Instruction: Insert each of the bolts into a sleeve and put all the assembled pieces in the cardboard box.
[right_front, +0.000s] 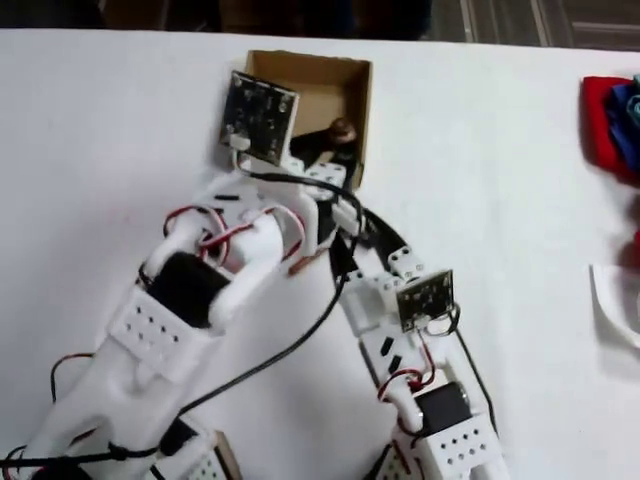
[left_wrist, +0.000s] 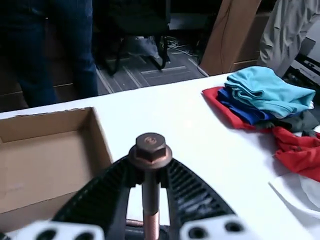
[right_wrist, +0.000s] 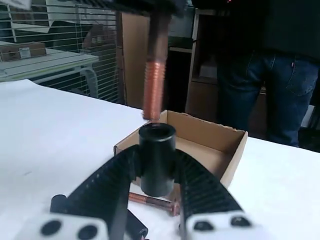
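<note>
My left gripper (left_wrist: 149, 172) is shut on a copper bolt (left_wrist: 150, 152) just under its hex head, so the shank hangs down. In the high view this left gripper (right_front: 335, 145) sits at the near right corner of the cardboard box (right_front: 345, 75), the bolt's head (right_front: 343, 130) facing up. My right gripper (right_wrist: 157, 175) is shut on a black sleeve (right_wrist: 156, 155) held upright. The bolt's threaded tip (right_wrist: 153, 95) hangs just above the sleeve's open mouth. In the high view the right gripper (right_front: 348, 230) lies partly under the left arm.
A loose bolt (right_wrist: 152, 201) lies on the table under the right gripper, and shows as a brown bolt (right_front: 305, 262) from above. The open box (left_wrist: 45, 150) looks bare inside. Folded clothes (left_wrist: 260, 97) and a white item (right_front: 615, 305) lie at the table's right.
</note>
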